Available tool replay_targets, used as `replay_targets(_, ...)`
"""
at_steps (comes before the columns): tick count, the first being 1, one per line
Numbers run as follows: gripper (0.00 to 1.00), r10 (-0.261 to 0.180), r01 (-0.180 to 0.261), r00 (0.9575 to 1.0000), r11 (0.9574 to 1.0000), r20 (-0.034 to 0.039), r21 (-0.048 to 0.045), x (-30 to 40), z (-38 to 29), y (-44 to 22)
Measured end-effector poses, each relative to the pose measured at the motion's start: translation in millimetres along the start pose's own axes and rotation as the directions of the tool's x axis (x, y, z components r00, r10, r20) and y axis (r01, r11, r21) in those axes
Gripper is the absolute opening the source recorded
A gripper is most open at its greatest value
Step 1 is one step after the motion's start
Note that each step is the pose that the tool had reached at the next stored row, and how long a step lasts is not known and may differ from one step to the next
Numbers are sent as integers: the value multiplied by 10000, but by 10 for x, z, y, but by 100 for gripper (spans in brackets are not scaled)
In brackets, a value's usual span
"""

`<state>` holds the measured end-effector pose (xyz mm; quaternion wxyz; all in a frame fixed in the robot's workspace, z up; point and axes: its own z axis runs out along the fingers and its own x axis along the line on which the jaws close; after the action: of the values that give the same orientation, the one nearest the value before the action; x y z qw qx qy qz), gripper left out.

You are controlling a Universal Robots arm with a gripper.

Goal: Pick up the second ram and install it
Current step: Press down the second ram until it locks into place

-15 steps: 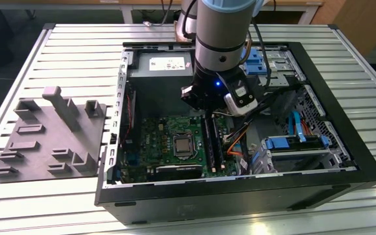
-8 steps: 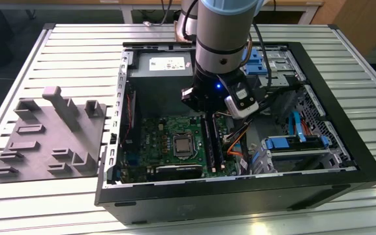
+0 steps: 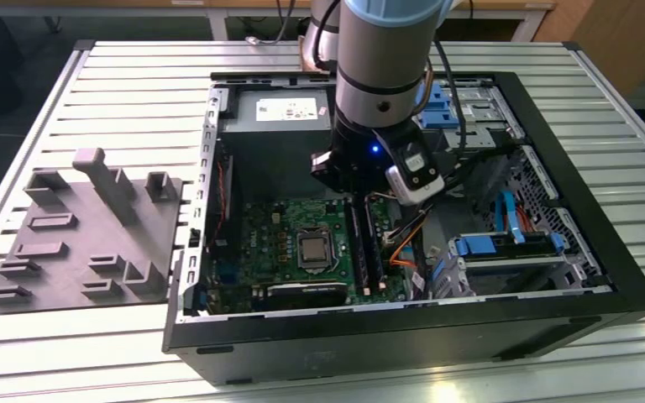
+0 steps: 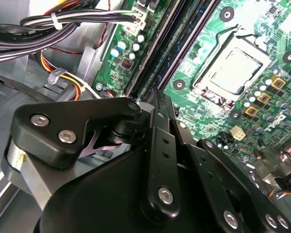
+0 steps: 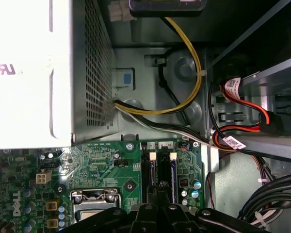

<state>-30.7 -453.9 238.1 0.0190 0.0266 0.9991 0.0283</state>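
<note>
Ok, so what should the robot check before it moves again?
1. Gripper over the slots: ok. In the exterior view it hangs just above them.
2. Ram in the gripper: cannot tell.
3. Ram pushed fully into a slot: cannot tell. The gripper covers that end of the slots in both wrist views.
4. Cables off the slots: ok. They run to the board edge beside the slots, not across them.
5. Case open: ok. It lies on its side with the board facing up.
</note>
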Motion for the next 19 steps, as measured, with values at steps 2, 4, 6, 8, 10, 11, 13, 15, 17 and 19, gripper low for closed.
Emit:
replay_targets(2, 11, 0, 0, 10000, 10000, 0, 0, 0, 0, -4)
replay_targets(4, 11, -1, 1, 10000, 10000, 2, 33, -1, -1, -19)
replay_targets(6, 11, -1, 1, 10000, 10000, 2, 36, -1, -1, -19)
replay_targets(8, 11, -1, 1, 10000, 10000, 2, 39, -1, -1, -20)
replay_targets(10, 11, -2, 2, 10000, 10000, 2, 45, -3, -3, -55)
replay_targets(11, 11, -1, 1, 10000, 10000, 3, 46, -5, -5, -85)
replay_targets(13, 11, -1, 1, 10000, 10000, 3, 46, -5, -5, -88)
replay_targets(15, 11, -2, 2, 10000, 10000, 3, 46, -5, -5, -93)
replay_targets(17, 11, -2, 2, 10000, 10000, 3, 46, -5, -6, -98)
replay_targets(19, 11, -2, 2, 10000, 10000, 3, 46, -6, -6, -104)
